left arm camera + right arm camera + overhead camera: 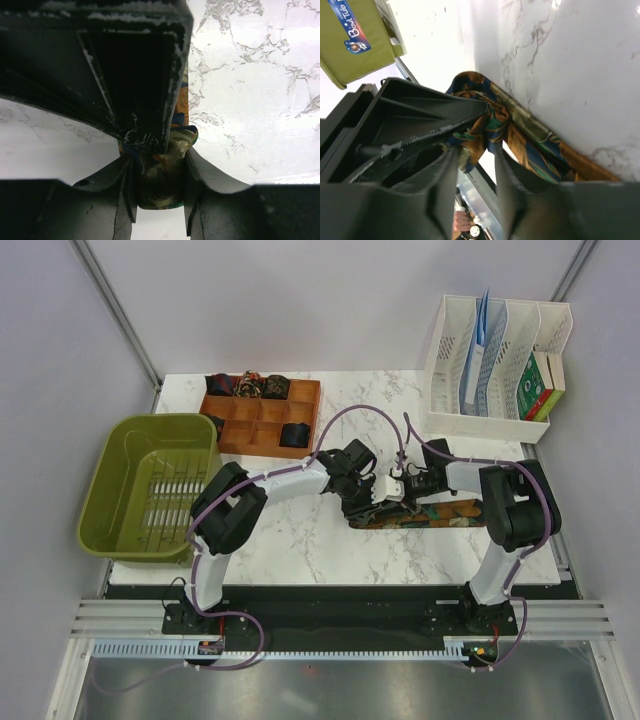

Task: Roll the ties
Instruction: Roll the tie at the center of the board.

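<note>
Mid-roll: my L claw [158, 172] & R claw [476, 152] both clench the patterned tie [432, 514], tail flat on table [300, 540]; several rolled ties [275, 388] in wooden tray [250, 436], this one unfinished.

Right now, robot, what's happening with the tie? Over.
Left gripper shut on tie. Right gripper straddles the bunched part, grip unclear. Rest of tie flat on table. Nothing in the way.

Green tub [130, 455], white file rack [452, 350]
</note>
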